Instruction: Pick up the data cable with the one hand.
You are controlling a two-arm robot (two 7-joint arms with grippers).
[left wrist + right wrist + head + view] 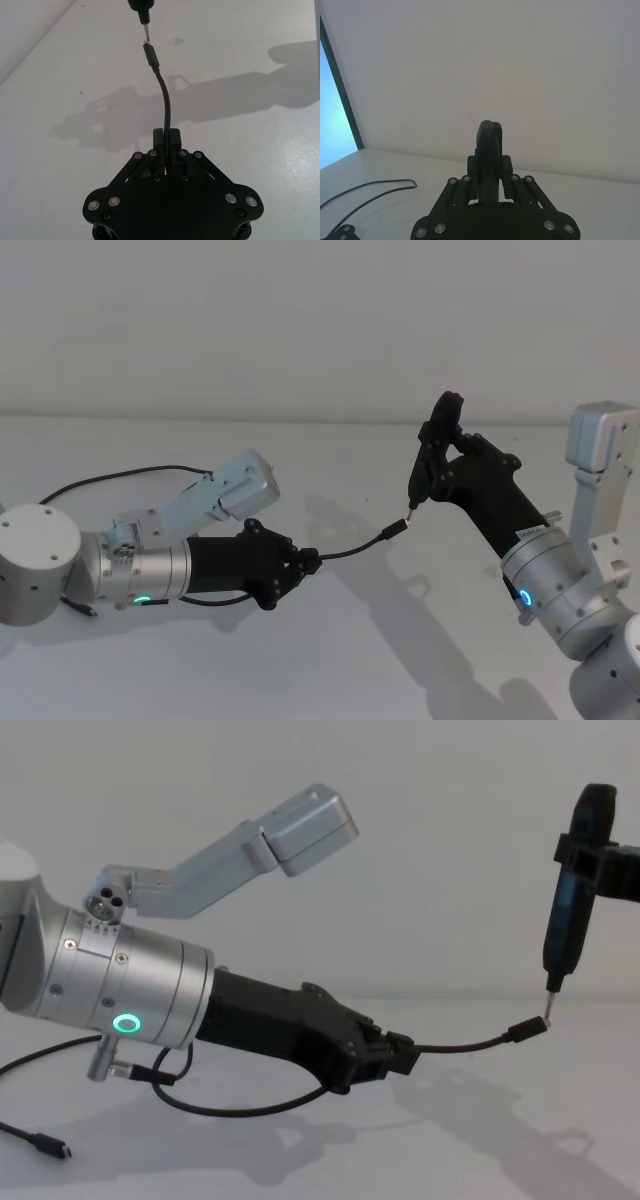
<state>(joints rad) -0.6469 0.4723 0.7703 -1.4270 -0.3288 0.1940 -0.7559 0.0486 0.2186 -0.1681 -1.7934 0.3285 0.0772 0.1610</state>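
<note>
My left gripper (pixel 309 561) (pixel 166 136) (pixel 400 1054) is shut on the data cable (pixel 352 545) (pixel 167 102) (pixel 462 1046), a thin black cord, a short way behind its plug. The plug (pixel 396 531) (pixel 150 54) (pixel 527 1029) sticks out in the air above the white table. Its silver tip touches the metal point of a slim black tool (pixel 437 440) (pixel 570 900) (pixel 490 142). My right gripper (pixel 440 462) (pixel 490 167) is shut on that tool and holds it upright. The rest of the cable trails behind my left arm, and its other plug (pixel 50 1147) lies on the table.
The white table (pixel 330 660) runs to a plain pale wall. A slack loop of the cable (pixel 130 477) (pixel 375 190) lies on the table's far left. My right arm's silver body (pixel 570 590) stands at the near right.
</note>
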